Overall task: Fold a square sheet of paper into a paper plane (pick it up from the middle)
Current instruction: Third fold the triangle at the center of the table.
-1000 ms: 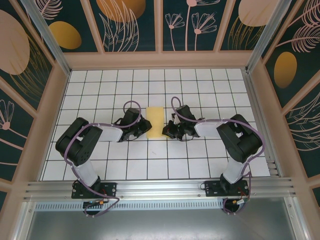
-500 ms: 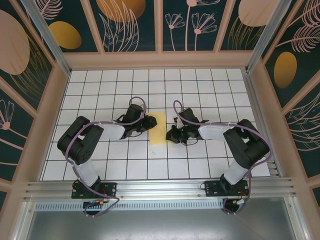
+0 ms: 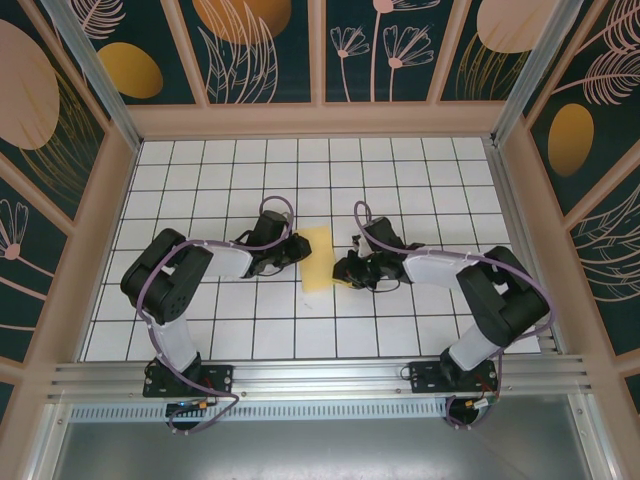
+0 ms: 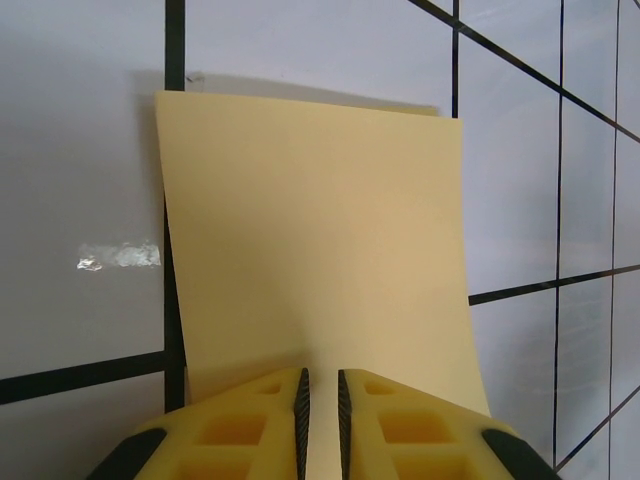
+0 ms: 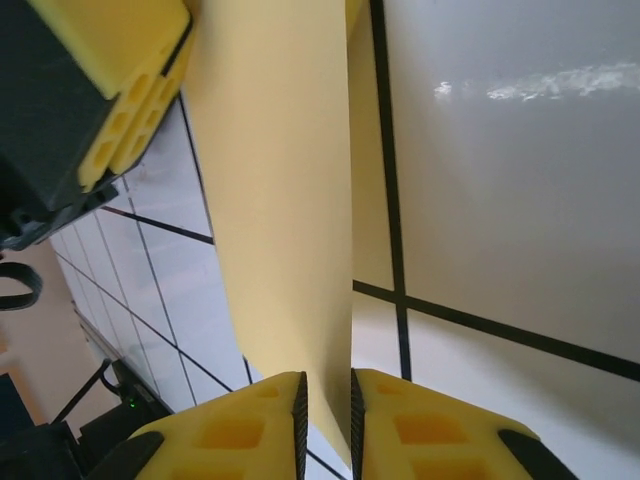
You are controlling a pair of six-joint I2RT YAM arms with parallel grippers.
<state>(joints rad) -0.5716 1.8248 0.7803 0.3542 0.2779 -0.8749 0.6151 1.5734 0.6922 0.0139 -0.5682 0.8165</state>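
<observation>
The square sheet of paper (image 3: 318,258) is pale yellow, folded to a narrow strip, and sits between my two grippers at mid-table. My left gripper (image 3: 303,250) is at its left edge. In the left wrist view the sheet (image 4: 320,230) curves up toward that gripper (image 4: 320,372), whose jaws stand a narrow gap apart with paper showing through. My right gripper (image 3: 340,270) is at the sheet's lower right edge. In the right wrist view a raised flap of the sheet (image 5: 285,200) runs into the slim gap of that gripper (image 5: 327,375). The left gripper's fingers (image 5: 110,60) show beyond the sheet.
The white grid table (image 3: 200,170) is boxed in by patterned walls, with an aluminium rail (image 3: 320,378) along the near edge. A small shiny tape patch (image 4: 118,256) lies on the tile beside the sheet.
The sheet has slid slightly toward the near edge and tilted. Both grippers have moved with it, and the right gripper's jaws have parted a little.
</observation>
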